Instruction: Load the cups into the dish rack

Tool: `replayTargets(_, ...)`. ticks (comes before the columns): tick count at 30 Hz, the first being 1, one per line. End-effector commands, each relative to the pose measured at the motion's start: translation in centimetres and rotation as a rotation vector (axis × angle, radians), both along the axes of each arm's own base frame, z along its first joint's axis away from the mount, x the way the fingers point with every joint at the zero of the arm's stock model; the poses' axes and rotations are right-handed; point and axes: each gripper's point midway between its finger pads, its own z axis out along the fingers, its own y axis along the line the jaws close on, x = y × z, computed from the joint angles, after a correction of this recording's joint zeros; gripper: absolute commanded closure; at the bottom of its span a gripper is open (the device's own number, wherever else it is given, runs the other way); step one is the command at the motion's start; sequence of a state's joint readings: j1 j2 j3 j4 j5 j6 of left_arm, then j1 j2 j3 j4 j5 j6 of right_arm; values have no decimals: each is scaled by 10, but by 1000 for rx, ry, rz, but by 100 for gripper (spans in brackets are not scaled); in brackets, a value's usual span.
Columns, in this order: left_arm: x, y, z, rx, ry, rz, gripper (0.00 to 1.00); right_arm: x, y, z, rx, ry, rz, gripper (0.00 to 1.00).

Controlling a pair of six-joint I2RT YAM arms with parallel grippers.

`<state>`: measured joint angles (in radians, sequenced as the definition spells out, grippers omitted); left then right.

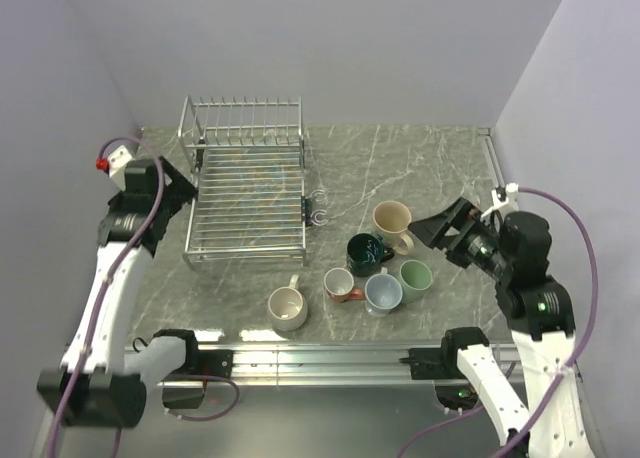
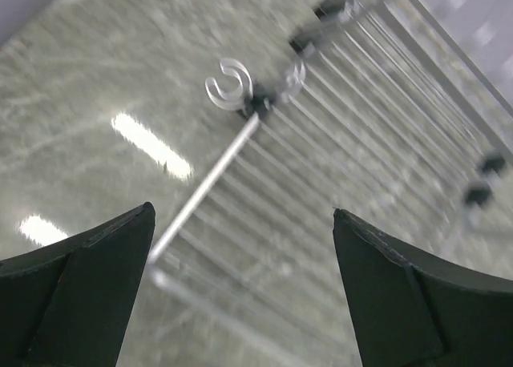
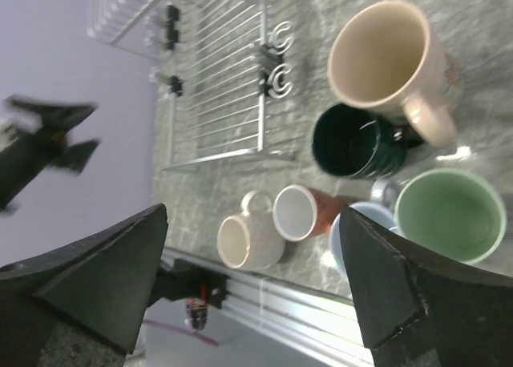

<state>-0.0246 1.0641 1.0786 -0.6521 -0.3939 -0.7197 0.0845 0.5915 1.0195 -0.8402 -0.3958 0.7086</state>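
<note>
Left gripper is hanging wide open and is holding nothing, with its two black fingers standing far apart. It is floating just beside the left side of the big silver wire dish rack. Its camera is looking down at the rack's thin bars, which are coming out blurry. Right gripper is standing wide open too, and it is holding nothing. It is hovering over the right side of the grey-green stone-look table and is pointing toward the mugs.

The dish rack is sitting near the far left corner of the table, with its row of tall prongs running along its far side. Two little silver hooks are sticking out from its right side.

All six mugs are sitting on the table, outside the rack, with their open tops facing up. The tall tan mug is standing farthest back. The dark green mug is sitting just beside it, a bit nearer the front. The pale green mug and the light blue-grey mug are sitting side by side. The red-brown mug with a white inside is sitting just left of the blue-grey one. The wide cream mug is sitting a little apart, closest to the front edge, near the rack's front right corner.
</note>
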Motion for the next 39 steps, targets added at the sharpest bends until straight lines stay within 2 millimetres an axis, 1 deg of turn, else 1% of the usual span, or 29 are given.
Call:
replayTargets(1,-52,-27,4,-95,67,-104,1,34,-9,4,-86,-58,-30,5)
replayTargets(2,-59,-26,1,-92,85,-90,1,36,-14,-2,-113,-23,-44,5)
replayTargets(3,-74,-22,-7,-89,128,-68,1,45,-18,0,-133,-5,-65,5)
replayTargets(4,-79,-20,-11,-88,145,-52,0,49,-20,0,-147,-4,-71,5)
replayTargets(5,-86,-17,-23,-75,179,-36,1,54,-21,3,-157,-22,-79,5)
replayTargets(7,-101,-12,-33,-73,230,-2,1,64,-24,8,-170,-40,-97,4)
replayTargets(8,-105,-11,-36,-71,252,14,1,68,-27,9,-183,-45,-111,4)
replayTargets(9,-109,-10,-38,-70,271,15,0,77,-29,6,-196,-18,-118,3)
replayTargets(10,-113,-11,-41,-65,296,6,1,82,-31,3,-215,10,-126,2)
replayTargets(11,-115,-11,-40,-66,298,3,0,83,-36,-9,-258,69,-130,2)
replayTargets(12,-116,-17,-41,-87,302,-27,1,97,-40,-15,-288,131,-136,2)
replayTargets(13,-116,-21,-40,-92,305,-57,1,101,-42,-22,-313,176,-135,2)
replayTargets(14,-118,-25,-44,-102,317,-81,1,100,-46,-33,-349,245,-129,2)
replayTargets(15,-121,-28,-47,-111,334,-91,1,114,-47,-43,-374,299,-121,2)
replayTargets(17,-122,-41,-51,-148,327,-159,1,120,-50,-53,-411,356,-101,2)
replayTargets(18,-124,-45,-48,-161,300,-182,0,127,-50,-69,-428,412,-87,3)
replayTargets(19,-125,-52,-49,-186,291,-210,1,127,-51,-75,-442,436,-76,4)
replayTargets(20,-127,-54,-53,-195,294,-216,1,129,-51,-82,-451,457,-71,4)
replayTargets(21,-130,-55,-52,-200,287,-220,1,130,-50,-93,-456,491,-61,4)
replayTargets(23,-135,-55,-55,-210,294,-216,1,131,-49,-103,-470,498,-48,5)
replayTargets(24,-138,-55,-55,-213,291,-213,1,128,-48,-115,-479,523,-34,5)
replayTargets(26,-142,-60,-56,-230,287,-238,1,130,-39,-124,-459,520,12,5)
replayTargets(27,-144,-61,-54,-234,272,-248,0,127,-35,-132,-454,532,35,6)
replayTargets(32,-153,-64,-51,-240,254,-269,1,125,-15,-149,-452,532,100,6)
replayTargets(34,-155,-64,-52,-239,257,-277,1,125,-8,-156,-458,542,110,8)
replayTargets(35,-156,-65,-51,-240,259,-281,1,126,-7,-162,-467,550,107,9)
replayTargets(37,-156,-66,-49,-241,261,-290,1,130,-3,-165,-472,544,109,11)
replayTargets(39,-156,-67,-42,-240,256,-294,1,133,-5,-174,-502,562,95,15)
